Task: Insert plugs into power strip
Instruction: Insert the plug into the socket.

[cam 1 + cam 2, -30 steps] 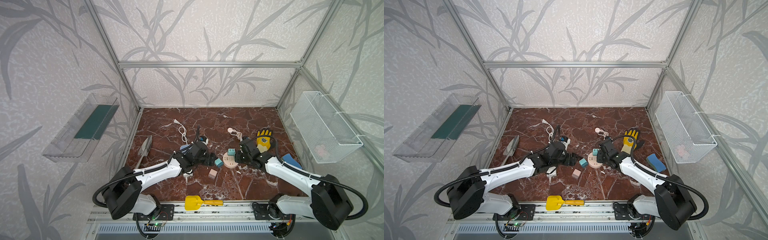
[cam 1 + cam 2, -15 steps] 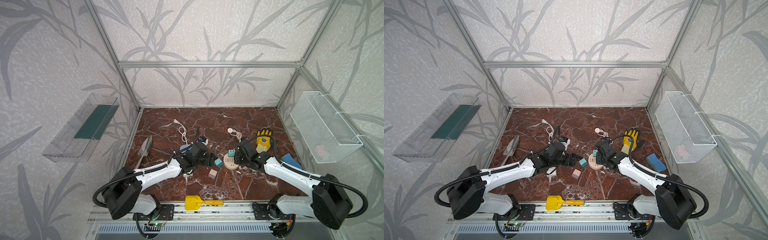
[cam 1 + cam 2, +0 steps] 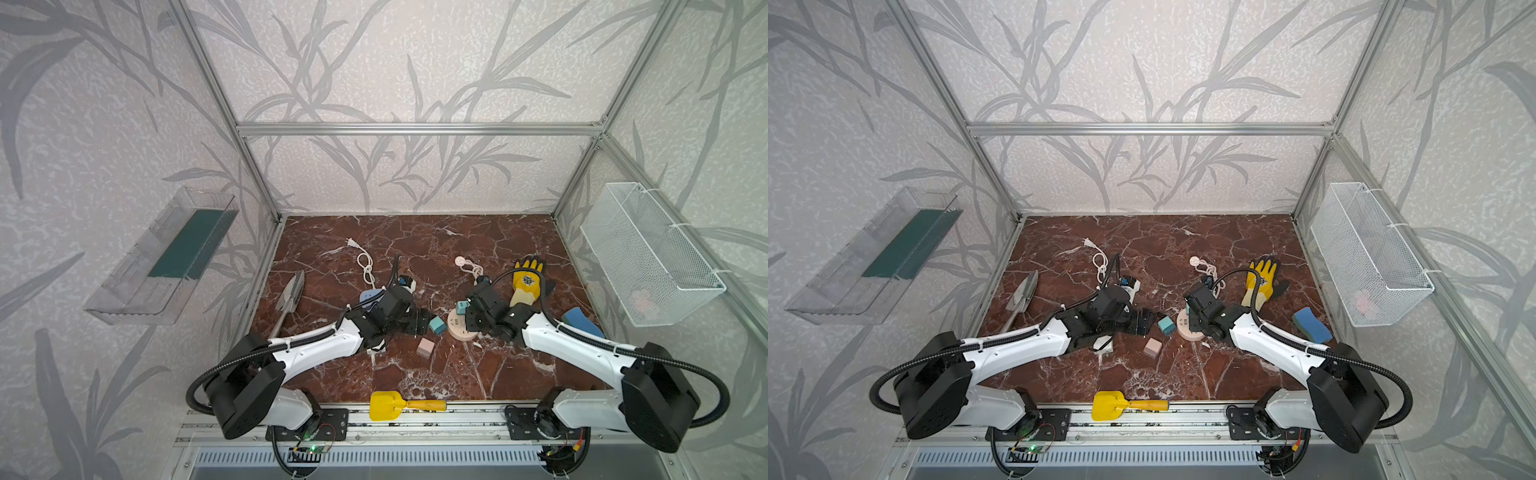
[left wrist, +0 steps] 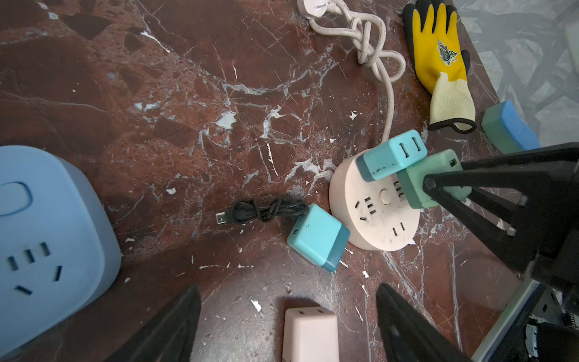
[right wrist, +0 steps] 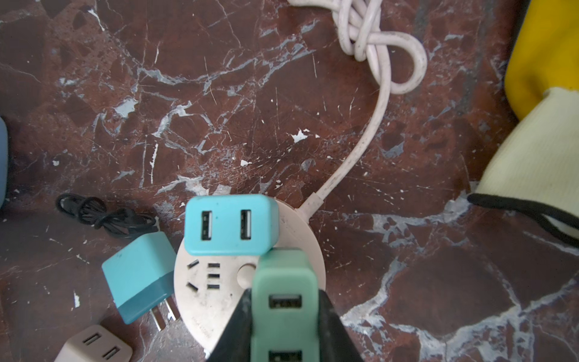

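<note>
— Marble point(image 3: 415, 245) looks busy round the middle. Where's the green plug point(image 5: 283, 282)?

— Pinched in the right claw point(image 5: 283, 301), both fingers tight on its sides. It's over the strip point(image 5: 213, 301), at the rim nearest that arm. It stands on end with its ports facing up. The prongs are hidden underneath, so I can't tell whether they're in the slots.

— Anything crowding it?

— A teal plug point(image 5: 230, 224) sits upright in the strip right against it, ports up too. A loose teal plug point(image 5: 138, 275) lies flat just beside the rim, prongs level and pointing past it. A knotted black lead point(image 4: 266, 211) lies at its other end.

— And the left claw point(image 4: 286, 290)?

— Spread wide, gripping nothing, low over the marble. The pink plug point(image 4: 310, 332) lies near it, touching neither finger. A blue socket block point(image 4: 47, 235) sits off to its side.

— Room to move?

— The strip's face toward the left arm is bare, slots showing. Toward the back wall there's only its knotted cord point(image 5: 376, 47), then bare marble. A glove point(image 4: 441, 62) lies near on the right, with a sponge point(image 4: 510, 128) beyond it by the wall.
</note>
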Tool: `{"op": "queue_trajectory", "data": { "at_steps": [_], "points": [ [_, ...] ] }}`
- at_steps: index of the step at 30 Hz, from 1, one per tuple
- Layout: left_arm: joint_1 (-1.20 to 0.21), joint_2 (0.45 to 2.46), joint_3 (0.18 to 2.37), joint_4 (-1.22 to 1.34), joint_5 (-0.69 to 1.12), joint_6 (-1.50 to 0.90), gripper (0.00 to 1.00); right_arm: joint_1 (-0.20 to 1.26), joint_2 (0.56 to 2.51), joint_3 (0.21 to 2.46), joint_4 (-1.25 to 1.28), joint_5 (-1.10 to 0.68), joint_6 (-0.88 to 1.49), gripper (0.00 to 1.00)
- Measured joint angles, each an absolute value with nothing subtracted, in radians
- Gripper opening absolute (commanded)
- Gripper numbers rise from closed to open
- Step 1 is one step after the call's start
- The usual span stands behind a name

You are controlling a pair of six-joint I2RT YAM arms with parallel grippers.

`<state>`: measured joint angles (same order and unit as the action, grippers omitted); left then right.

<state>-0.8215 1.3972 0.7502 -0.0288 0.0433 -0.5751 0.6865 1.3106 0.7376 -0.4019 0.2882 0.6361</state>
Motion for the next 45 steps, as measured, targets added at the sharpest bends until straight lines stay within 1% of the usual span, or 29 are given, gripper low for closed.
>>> {"op": "queue_trajectory", "data": {
  "at_steps": [34,45],
  "points": [
    [-0.821,1.397,0.733,-0.020,0.047,-0.575,0.87,0.689,1.388,0.754,-0.342,0.300,0.673,0.00],
    [-0.821,1.398,0.722,0.001,0.047,-0.575,0.87,0.712,1.431,0.765,-0.347,0.321,0.692,0.00]
  ]
}}
